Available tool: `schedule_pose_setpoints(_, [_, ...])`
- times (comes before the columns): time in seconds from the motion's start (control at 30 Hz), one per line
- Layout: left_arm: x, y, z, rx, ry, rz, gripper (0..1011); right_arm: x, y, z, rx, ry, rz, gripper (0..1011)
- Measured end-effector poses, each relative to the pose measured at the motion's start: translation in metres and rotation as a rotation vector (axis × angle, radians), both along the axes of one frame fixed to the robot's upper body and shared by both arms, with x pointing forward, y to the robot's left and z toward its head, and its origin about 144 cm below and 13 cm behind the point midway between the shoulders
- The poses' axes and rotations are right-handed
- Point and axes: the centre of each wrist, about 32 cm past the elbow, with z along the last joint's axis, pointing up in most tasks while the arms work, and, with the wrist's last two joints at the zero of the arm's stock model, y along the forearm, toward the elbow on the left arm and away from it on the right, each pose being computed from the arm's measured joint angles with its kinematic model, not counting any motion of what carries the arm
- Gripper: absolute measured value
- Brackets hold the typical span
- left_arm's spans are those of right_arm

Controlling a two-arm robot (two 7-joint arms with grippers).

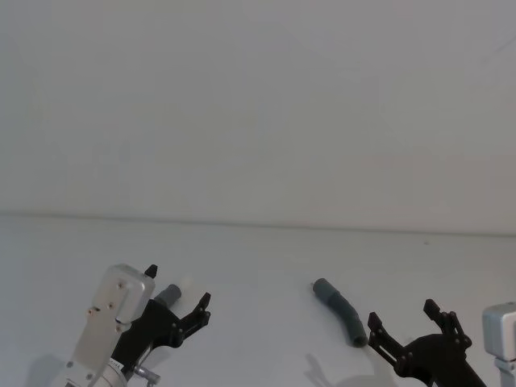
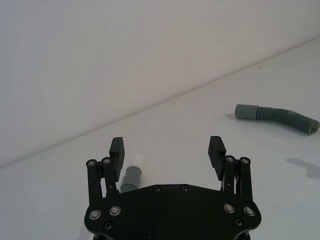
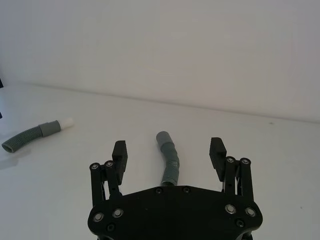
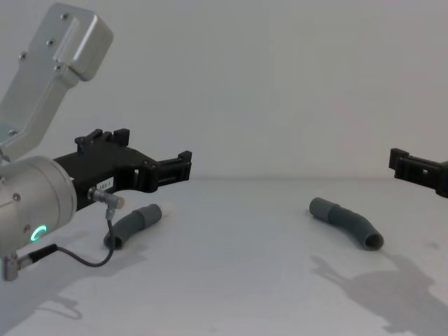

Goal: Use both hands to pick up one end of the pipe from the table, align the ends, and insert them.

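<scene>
Two dark grey pieces of the pipe lie apart on the white table [image 1: 258, 258]. The shorter piece [image 1: 169, 293], with its white tip [image 1: 186, 281], rests just under my left gripper [image 1: 177, 286], which hovers open above it. From the left wrist, that piece [image 2: 131, 179] shows between the fingers, close to one of them. The longer bent piece [image 1: 339, 311] lies to the right, just left of and ahead of my open right gripper [image 1: 403, 316]. In the right wrist view it [image 3: 169, 159] lies ahead between the spread fingers [image 3: 120, 149]. Neither gripper touches a piece.
A pale wall [image 1: 258, 105] rises behind the table's far edge. The left arm's silver wrist with its green ring [image 4: 35, 233] and a loose black cable [image 4: 77, 257] hang low at the left in the chest view.
</scene>
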Motion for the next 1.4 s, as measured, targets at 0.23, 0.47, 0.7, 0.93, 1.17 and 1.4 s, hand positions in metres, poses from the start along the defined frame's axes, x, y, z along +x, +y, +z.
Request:
schedule_pose_setpoints(0.23, [0.0000,0.0000,0.0000,0.000,0.000,0.000,1001,0.0000,0.0000,0.0000,0.000,0.000,0.000,1002])
schedule_pose_setpoints(0.47, [0.0000,0.0000,0.0000,0.000,0.000,0.000,1001,0.0000,0.0000,0.0000,0.000,0.000,0.000,1002])
schedule_pose_setpoints(0.7, [0.0000,0.0000,0.0000,0.000,0.000,0.000,1001,0.0000,0.0000,0.0000,0.000,0.000,0.000,1002])
schedule_pose_setpoints(0.93, [0.0000,0.0000,0.0000,0.000,0.000,0.000,1001,0.0000,0.0000,0.0000,0.000,0.000,0.000,1002])
schedule_pose_setpoints(1.17, [0.0000,0.0000,0.0000,0.000,0.000,0.000,1001,0.0000,0.0000,0.0000,0.000,0.000,0.000,1001])
schedule_pose_setpoints(1.4, [0.0000,0.0000,0.0000,0.000,0.000,0.000,1001,0.0000,0.0000,0.0000,0.000,0.000,0.000,1002])
